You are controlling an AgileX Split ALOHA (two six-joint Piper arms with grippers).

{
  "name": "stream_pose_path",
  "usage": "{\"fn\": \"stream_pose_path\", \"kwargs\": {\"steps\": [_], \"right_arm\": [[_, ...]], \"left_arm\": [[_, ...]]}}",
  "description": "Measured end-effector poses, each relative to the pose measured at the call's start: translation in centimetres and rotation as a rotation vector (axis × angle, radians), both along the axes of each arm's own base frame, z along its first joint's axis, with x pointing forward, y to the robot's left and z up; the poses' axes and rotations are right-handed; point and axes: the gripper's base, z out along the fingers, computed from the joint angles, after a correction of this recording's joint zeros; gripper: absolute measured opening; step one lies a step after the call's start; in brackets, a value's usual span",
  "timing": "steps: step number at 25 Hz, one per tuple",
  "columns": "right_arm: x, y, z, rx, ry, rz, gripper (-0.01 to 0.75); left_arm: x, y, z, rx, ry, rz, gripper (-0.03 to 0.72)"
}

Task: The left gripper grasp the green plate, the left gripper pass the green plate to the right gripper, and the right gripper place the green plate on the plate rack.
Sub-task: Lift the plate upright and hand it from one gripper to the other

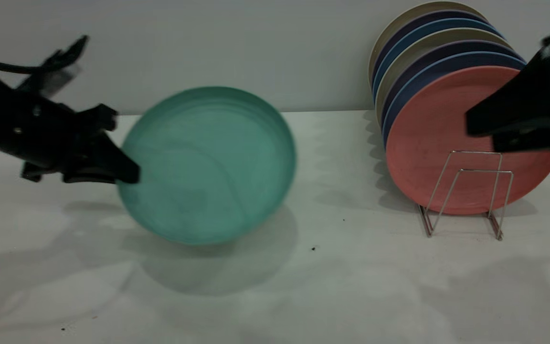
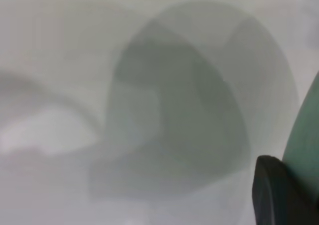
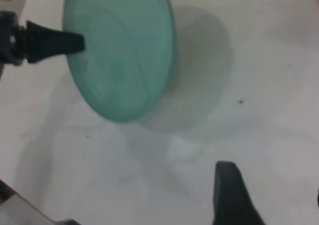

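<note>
The green plate [image 1: 208, 165] hangs tilted above the table at centre left, its face turned toward the camera. My left gripper [image 1: 128, 171] is shut on the plate's left rim. In the left wrist view one black finger [image 2: 273, 197] lies against the plate's edge [image 2: 306, 135]. The right wrist view shows the plate [image 3: 119, 50] with the left gripper [image 3: 75, 43] on its rim. My right gripper [image 1: 481, 134] is open and empty, in the air in front of the plates on the plate rack [image 1: 466, 191]. In its own view it [image 3: 273, 192] is well apart from the plate.
The wire rack at the right holds a salmon-pink plate [image 1: 428, 143] in front, with several blue, purple and beige plates [image 1: 428, 52] behind it. Two wire loops stand in front of the pink plate. The white table [image 1: 342, 277] runs between the green plate and the rack.
</note>
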Motion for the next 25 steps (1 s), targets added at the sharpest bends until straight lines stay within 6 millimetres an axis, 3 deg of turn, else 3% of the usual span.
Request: {"fn": "stream_pose_path", "kwargs": {"steps": [6,11,25], "right_arm": [[1.4,2.1,-4.2,0.000,0.019,0.059,0.429],[2.0,2.9,-6.6,0.000,0.078,0.086,0.429],[2.1,3.2,-6.8,0.040,0.084,0.106,0.418]], "left_arm": [[-0.9,-3.9,0.0,-0.019,0.019,-0.112,0.014],[-1.5,-6.1,0.1,-0.038,0.031,-0.175,0.014],[-3.0,-10.4,0.4,-0.096,0.050,-0.264,0.014]]}}
